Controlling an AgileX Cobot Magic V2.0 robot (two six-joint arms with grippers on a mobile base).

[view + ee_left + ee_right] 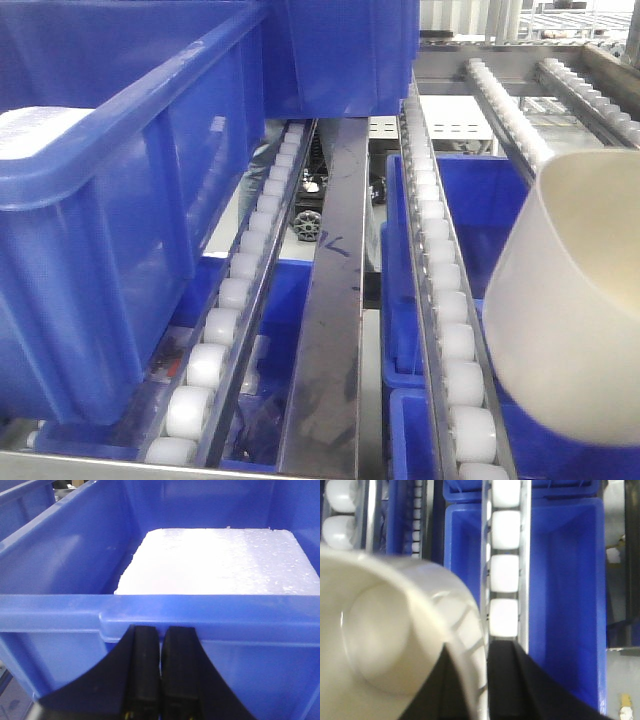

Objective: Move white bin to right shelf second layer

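The right gripper (482, 690) was seen clamped on the rim of the glossy cream-white plastic bin (385, 630), one black finger inside the wall and the other black finger (507, 685) outside it, so the wall was pinched between them. The bin's rounded base could be looked straight into from the right wrist view, a bit blurred. In the front view the same bin (575, 300) was held up at the right edge, tilted, its mouth turned toward the upper right, just beside a sloping metal rail lined with small white rollers (447, 300) of the right shelf level; whether it was touching that rail couldn't be told. Under the rails, open blue rectangular crates (565, 600) were sitting on a lower level. Over on the other side, the left gripper (161, 670) was seen with its two black pads pressed together, nothing between them, right up against the front wall of a big blue plastic crate (65, 625). A white foam-like slab (220, 562) was lying flat inside that crate. In the front view that crate (110, 200) was sitting on the left roller rail (235, 290), and a flat grey steel bar (330, 330) ran between the two rails.
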